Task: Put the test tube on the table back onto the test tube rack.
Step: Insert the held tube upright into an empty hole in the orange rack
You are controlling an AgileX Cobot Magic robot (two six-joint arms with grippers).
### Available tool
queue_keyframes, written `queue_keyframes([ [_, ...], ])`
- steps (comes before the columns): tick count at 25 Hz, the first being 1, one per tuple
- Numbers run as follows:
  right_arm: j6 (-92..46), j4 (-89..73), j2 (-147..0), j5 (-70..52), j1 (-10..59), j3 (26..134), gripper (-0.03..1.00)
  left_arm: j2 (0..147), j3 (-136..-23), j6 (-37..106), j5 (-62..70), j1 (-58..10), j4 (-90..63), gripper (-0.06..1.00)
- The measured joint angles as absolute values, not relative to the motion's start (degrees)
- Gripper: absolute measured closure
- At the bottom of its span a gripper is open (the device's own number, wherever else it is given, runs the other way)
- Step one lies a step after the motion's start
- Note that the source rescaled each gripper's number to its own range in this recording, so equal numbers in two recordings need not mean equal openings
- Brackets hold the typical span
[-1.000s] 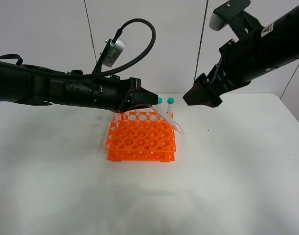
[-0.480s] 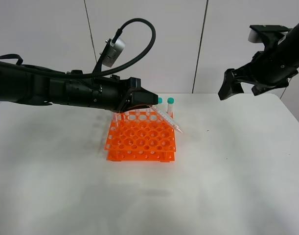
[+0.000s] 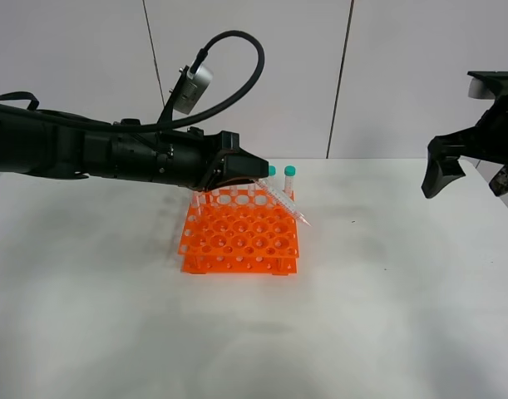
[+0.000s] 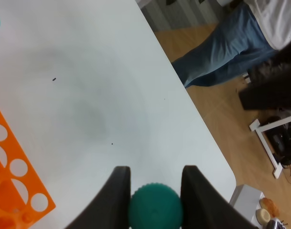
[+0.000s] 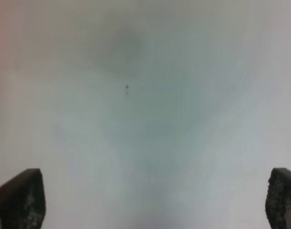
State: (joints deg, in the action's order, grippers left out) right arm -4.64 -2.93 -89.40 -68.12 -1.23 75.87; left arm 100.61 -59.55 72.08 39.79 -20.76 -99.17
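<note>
My left gripper point(image 3: 258, 173) is shut on the test tube point(image 3: 285, 204), which slants down to the right over the far right part of the orange rack point(image 3: 239, 237). In the left wrist view the tube's teal cap point(image 4: 155, 208) sits pinched between the two dark fingers point(image 4: 114, 195), with a corner of the rack point(image 4: 14, 176) beside it. Two capped tubes point(image 3: 289, 178) stand in the rack's back row. My right gripper point(image 3: 468, 170) is open and empty, high above the white table point(image 3: 387, 291) at the far right; its view shows only its fingers point(image 5: 21, 198) over bare tabletop.
The table's right edge and rounded corner show in the left wrist view point(image 4: 202, 129), with a wooden floor and a person's legs in jeans point(image 4: 221, 47) beyond it. A tiny dark speck point(image 5: 126, 87) lies on the table right of the rack.
My right arm has swung away from right of the rack to the far right. My left gripper and the tube have held still.
</note>
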Motion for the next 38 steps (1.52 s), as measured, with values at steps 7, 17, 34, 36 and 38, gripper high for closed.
queue_keyframes([
  [7, -3.98, -0.40, -78.72, -69.34, -1.25, 68.66, -0.03, 100.61, -59.55, 72.03, 39.79, -20.76, -99.17, 0.94],
  [17, -3.36, 1.07, -43.60, -63.75, -1.17, 39.60, -0.03, 100.61, -59.55, 72.03, 39.79, -20.76, -99.17, 0.94],
  [34, -3.36, 0.44, -0.61, -59.02, -1.17, 28.23, -0.03, 100.61, -59.55, 71.88, 40.04, -20.76, -99.17, 0.94],
  [36, -3.36, 0.44, 0.21, -59.02, -1.17, 28.23, -0.03, 100.61, -59.55, 71.88, 40.04, -20.76, -99.17, 0.94],
  [38, -3.36, 0.44, 0.28, -59.08, -1.17, 28.09, -0.03, 100.61, -59.55, 71.88, 40.04, -20.76, -99.17, 0.94],
])
